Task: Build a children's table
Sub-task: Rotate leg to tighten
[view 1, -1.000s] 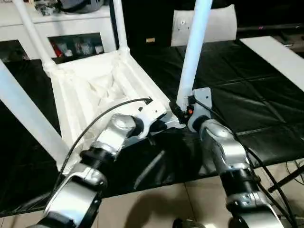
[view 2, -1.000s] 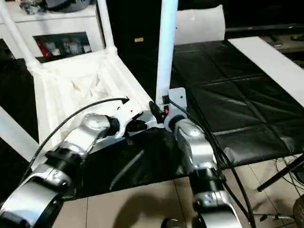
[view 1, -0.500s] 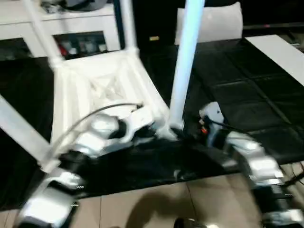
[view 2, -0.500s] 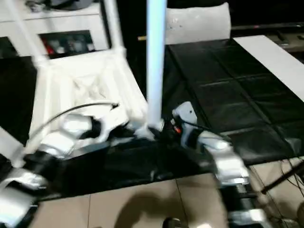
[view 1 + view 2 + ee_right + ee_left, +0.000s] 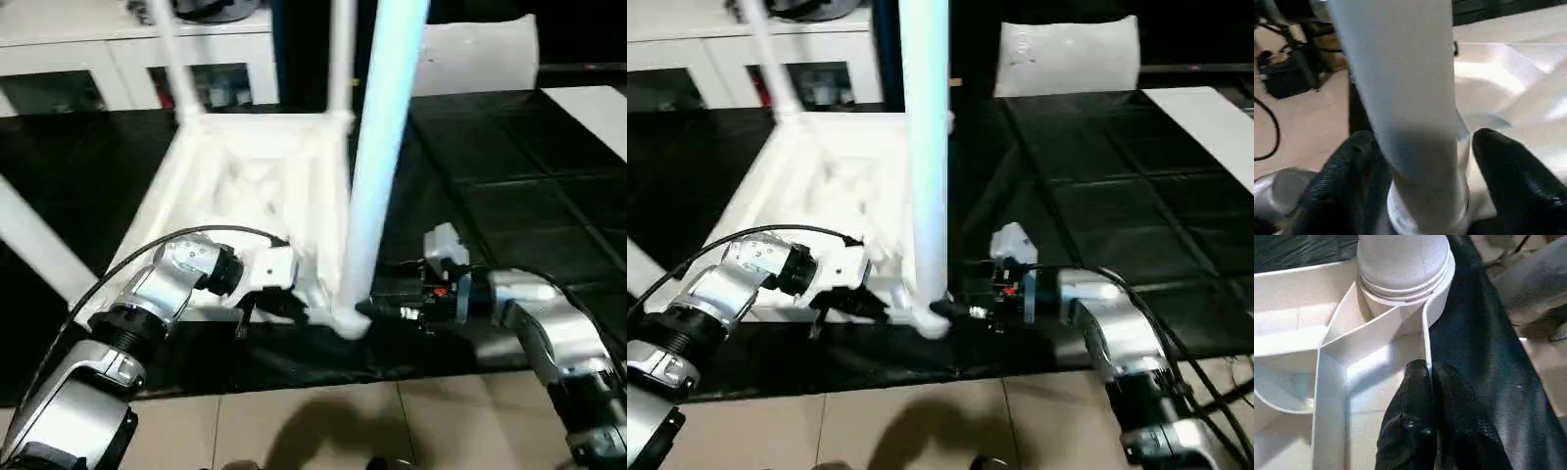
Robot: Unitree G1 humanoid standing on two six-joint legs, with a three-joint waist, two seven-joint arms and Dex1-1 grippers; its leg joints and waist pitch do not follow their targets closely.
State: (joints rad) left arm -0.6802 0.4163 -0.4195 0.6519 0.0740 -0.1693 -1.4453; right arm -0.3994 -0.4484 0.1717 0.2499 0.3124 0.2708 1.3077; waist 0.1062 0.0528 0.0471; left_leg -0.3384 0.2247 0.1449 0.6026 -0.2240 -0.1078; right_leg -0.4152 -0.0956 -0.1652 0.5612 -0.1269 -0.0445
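The children's table (image 5: pixel 257 186) is lying upside down on a black padded mat (image 5: pixel 509 186), its ribbed underside facing up and its legs pointing upward from the corner sockets. The left gripper (image 5: pixel 1431 377) is pinching the thin upright rim wall of the tabletop between its two black fingers (image 5: pixel 1413 396), which are closed on that wall just beside the near corner socket (image 5: pixel 1403 289). The right gripper (image 5: pixel 1418 161) is straddling the near leg (image 5: pixel 377 166) low down, just above where it enters that socket; one black finger (image 5: pixel 1352 176) is sitting on each side of the tube, but I cannot tell whether they are pressing on it or merely close to it. From the head views, the two grippers are meeting at the same near corner of the table, the left one reaching in from the tabletop side and the right one from the mat side. The near leg is standing upright in its socket. Two further legs (image 5: pixel 171 49) are rising from the far corners, and another leg (image 5: pixel 39 245) is slanting up at the left edge. Beyond the mat, a white cabinet (image 5: pixel 118 59) is standing behind the table, and a flat white panel (image 5: pixel 1068 54) is propped up at the back. A long white strip (image 5: pixel 1215 117) is lying on the mat to the right. Beige floor tiles (image 5: pixel 294 431) are showing below the mat's near edge.
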